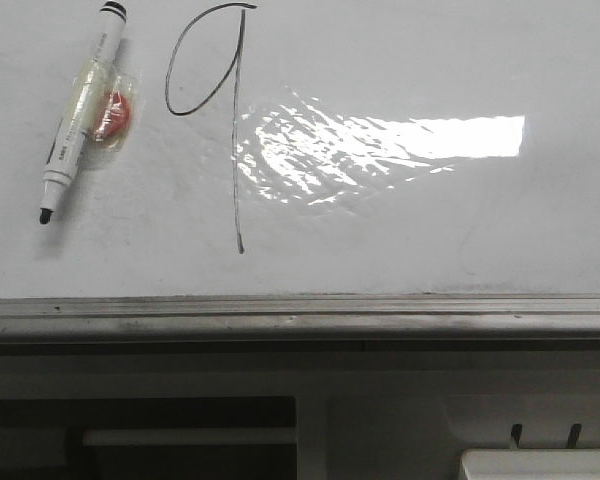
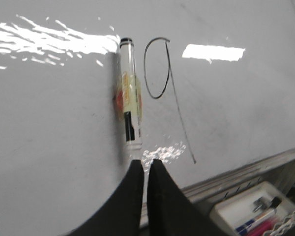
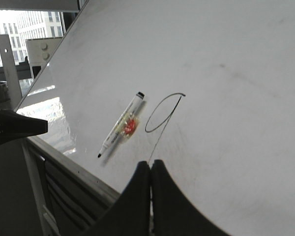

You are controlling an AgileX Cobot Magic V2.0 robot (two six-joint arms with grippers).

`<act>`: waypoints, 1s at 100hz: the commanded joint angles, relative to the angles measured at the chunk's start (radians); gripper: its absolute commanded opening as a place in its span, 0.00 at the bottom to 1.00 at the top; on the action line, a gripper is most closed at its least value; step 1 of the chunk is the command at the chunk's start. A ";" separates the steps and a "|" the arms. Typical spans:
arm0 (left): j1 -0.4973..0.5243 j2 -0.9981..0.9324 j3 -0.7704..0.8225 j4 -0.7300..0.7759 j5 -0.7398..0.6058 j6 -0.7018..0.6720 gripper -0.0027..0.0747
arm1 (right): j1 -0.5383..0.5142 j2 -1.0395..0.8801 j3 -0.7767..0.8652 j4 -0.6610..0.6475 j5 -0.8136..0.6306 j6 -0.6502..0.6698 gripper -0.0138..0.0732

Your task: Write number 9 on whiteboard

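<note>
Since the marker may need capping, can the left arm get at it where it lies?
Probably yes: the marker lies loose on the whiteboard just ahead of the left gripper, nothing between them.

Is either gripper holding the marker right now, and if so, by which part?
No. The marker lies loose on the whiteboard, beside the number 9. The left gripper and right gripper are both shut on nothing.

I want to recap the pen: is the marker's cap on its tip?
No: the marker lies on the whiteboard with its black tip bare, left of the number 9.
</note>
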 commanded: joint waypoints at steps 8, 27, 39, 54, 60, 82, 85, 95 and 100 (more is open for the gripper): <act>-0.001 0.006 -0.029 0.162 0.041 0.006 0.01 | 0.002 -0.004 0.021 -0.006 -0.056 -0.013 0.08; -0.001 0.006 -0.029 0.183 0.007 0.006 0.01 | 0.002 -0.004 0.021 -0.006 -0.077 -0.013 0.08; -0.001 0.006 -0.029 0.196 0.007 0.006 0.01 | 0.002 -0.004 0.021 -0.006 -0.077 -0.013 0.08; -0.001 0.006 -0.029 0.191 0.007 0.004 0.01 | 0.002 -0.004 0.021 -0.006 -0.077 -0.013 0.08; -0.001 0.006 -0.029 0.189 0.005 0.004 0.01 | 0.002 -0.004 0.021 -0.006 -0.077 -0.013 0.08; -0.001 0.006 -0.029 0.176 -0.021 0.004 0.01 | 0.002 -0.004 0.023 -0.006 -0.079 -0.013 0.08; -0.001 0.006 -0.029 0.178 -0.021 0.004 0.01 | 0.002 -0.004 0.023 -0.006 -0.079 -0.013 0.08; -0.001 0.006 -0.029 0.178 -0.021 0.004 0.01 | 0.002 -0.004 0.023 -0.006 -0.079 -0.013 0.08; -0.001 0.006 -0.029 0.178 -0.021 0.004 0.01 | 0.002 -0.004 0.023 -0.006 -0.079 -0.013 0.08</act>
